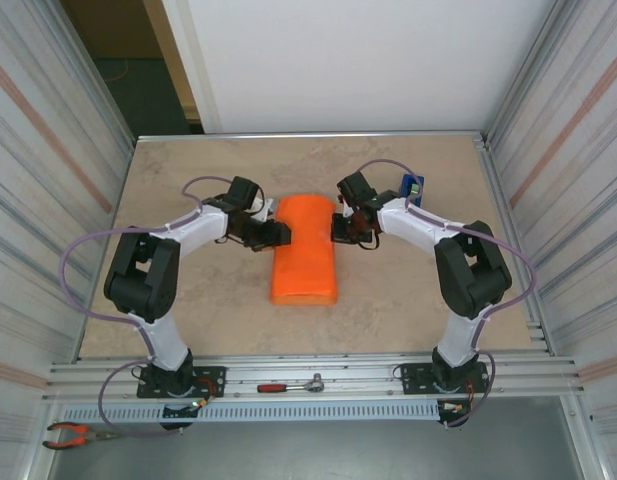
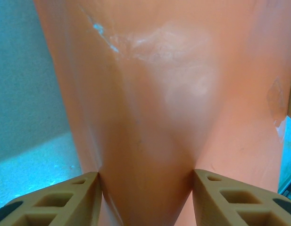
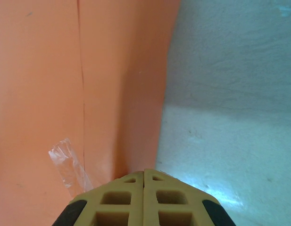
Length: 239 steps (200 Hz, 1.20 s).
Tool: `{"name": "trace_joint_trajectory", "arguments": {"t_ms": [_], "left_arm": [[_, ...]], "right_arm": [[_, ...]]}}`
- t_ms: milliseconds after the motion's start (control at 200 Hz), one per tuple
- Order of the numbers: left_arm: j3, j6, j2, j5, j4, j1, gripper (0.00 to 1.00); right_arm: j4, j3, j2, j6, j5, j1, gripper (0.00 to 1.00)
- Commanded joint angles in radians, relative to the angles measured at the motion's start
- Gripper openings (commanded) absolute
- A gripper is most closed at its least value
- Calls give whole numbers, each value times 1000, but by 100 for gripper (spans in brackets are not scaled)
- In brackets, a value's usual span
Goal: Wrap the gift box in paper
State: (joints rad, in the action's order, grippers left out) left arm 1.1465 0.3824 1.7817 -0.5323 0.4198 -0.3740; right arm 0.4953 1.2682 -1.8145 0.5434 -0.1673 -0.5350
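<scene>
- Two arms meet at the orange paper (image 1: 305, 250), which lies in the middle of the table (image 1: 188, 300), wrapped into a long shape that runs from near to far.
- The gift box is hidden. I judge that it sits inside the paper, since the wrap has bulk and stands up off the table.
- The left fingers (image 1: 277, 235) are at the left side of the paper, toward its far end. In the left wrist view they stand apart with a ridge of paper filling the gap between them. I cannot tell whether they squeeze it or only flank it.
- The right fingers (image 1: 341, 228) are opposite, at the right side of the paper. They are clenched tight together with nothing between them, their tips just at the edge where the paper meets the table.
- Done so far: the sheet is brought round, a seam (image 3: 82, 94) runs along it, and a strip of clear tape (image 3: 65, 162) sits on the paper beside the seam.
- Left to do, as I judge it: the near end looks squared off and flat, but the ends may still need folding in and taping. The task seems past halfway.
- A blue tape dispenser (image 1: 412, 187) stands at the far right of the table, just beyond the right arm.
</scene>
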Motion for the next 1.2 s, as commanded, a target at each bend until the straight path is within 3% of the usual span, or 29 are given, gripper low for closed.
{"name": "trace_joint_trajectory", "arguments": {"t_ms": [0, 346, 631, 1047, 1142, 1192], "left_arm": [[26, 25, -52, -57, -12, 44, 53], [4, 77, -151, -153, -92, 163, 62], [-127, 120, -211, -173, -186, 164, 66], [-153, 100, -244, -151, -169, 164, 74], [-158, 85, -264, -145, -148, 164, 77], [-168, 80, -284, -136, -143, 164, 79]], "right_arm": [[-60, 1, -6, 61, -44, 20, 0], [-96, -54, 116, 124, -32, 31, 3], [-218, -16, 58, 194, -63, -26, 4], [-296, -70, 23, 215, -104, -23, 4], [-277, -66, 72, 194, -108, -27, 7], [-253, -66, 105, 177, -90, -33, 16]]}}
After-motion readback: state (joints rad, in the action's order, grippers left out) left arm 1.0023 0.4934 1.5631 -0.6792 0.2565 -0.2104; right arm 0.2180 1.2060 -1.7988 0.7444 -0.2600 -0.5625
